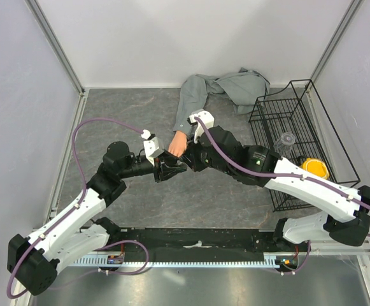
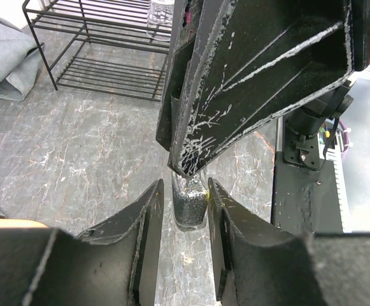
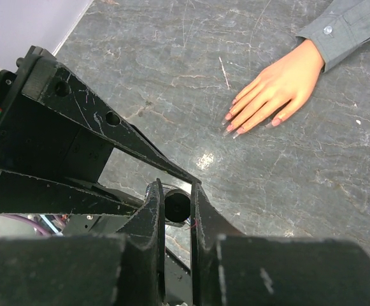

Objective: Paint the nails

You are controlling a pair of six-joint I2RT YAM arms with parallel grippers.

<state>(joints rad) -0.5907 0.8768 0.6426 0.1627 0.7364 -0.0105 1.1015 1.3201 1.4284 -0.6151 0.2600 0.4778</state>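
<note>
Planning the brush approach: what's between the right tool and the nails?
Right wrist view: the left gripper's fingers with the bottle they hold, then bare table, between the right tool and the nails.

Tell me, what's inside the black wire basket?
A clear bottle and a yellow thing sit inside the basket. The right arm reaches across the basket's near corner, so anything under it is hidden.

Grey marbled table [image 1: 204,207], mannequin hand [image 3: 277,86], wire rack [image 1: 277,121]
</note>
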